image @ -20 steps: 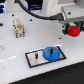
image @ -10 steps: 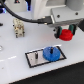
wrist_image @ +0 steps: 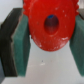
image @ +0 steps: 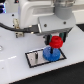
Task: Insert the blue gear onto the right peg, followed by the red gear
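Note:
My gripper (image: 56, 45) is shut on the red gear (image: 56, 41) and holds it just above the blue gear (image: 50, 53). The blue gear lies flat on the exterior view's right half of the grey plate (image: 33, 60) with a black border. The right peg passes up through the blue gear's hole. The plate's other pin (image: 36, 55) stands bare toward the exterior view's left. In the wrist view the red gear (wrist_image: 42, 31) fills the gap between the teal finger pads (wrist_image: 21, 47), its centre hole facing the camera. My gripper (wrist_image: 49, 42) shows there too.
The white table (image: 15, 70) carries the plate. The arm's white body (image: 40, 15) fills the upper middle of the exterior view. A dark cable (image: 9, 27) runs along the exterior view's left behind it.
My gripper has moved with the red gear toward the exterior view's left and down, from beside the plate to just over the blue gear. The blue gear has not moved.

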